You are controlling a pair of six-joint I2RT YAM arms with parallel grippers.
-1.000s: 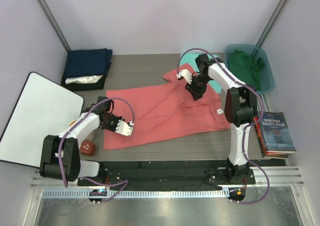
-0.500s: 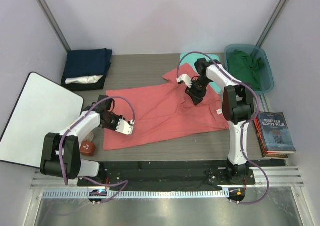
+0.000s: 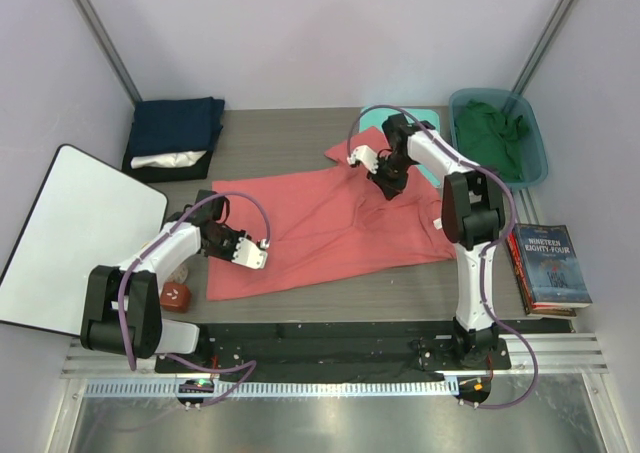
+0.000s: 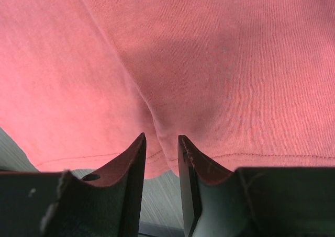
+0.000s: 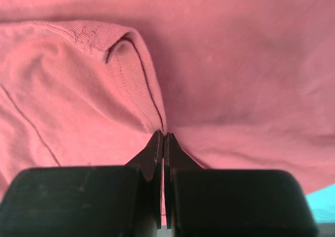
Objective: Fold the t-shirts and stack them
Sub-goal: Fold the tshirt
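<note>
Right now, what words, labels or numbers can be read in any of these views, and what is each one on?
"NINETEEN EIGHTY-FOUR": on the cover of the book at the table's right edge, top view.
Smaller print lower on that cover: too small to read.
Coral shirt: no print or label readable in the top view or either wrist view.
Nothing else readable.

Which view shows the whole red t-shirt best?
The top external view: the red t-shirt lies spread on the table, nearly all visible. The left wrist view shows only its hem at the left gripper; the right wrist view only a fold pinched by the right gripper.
</note>
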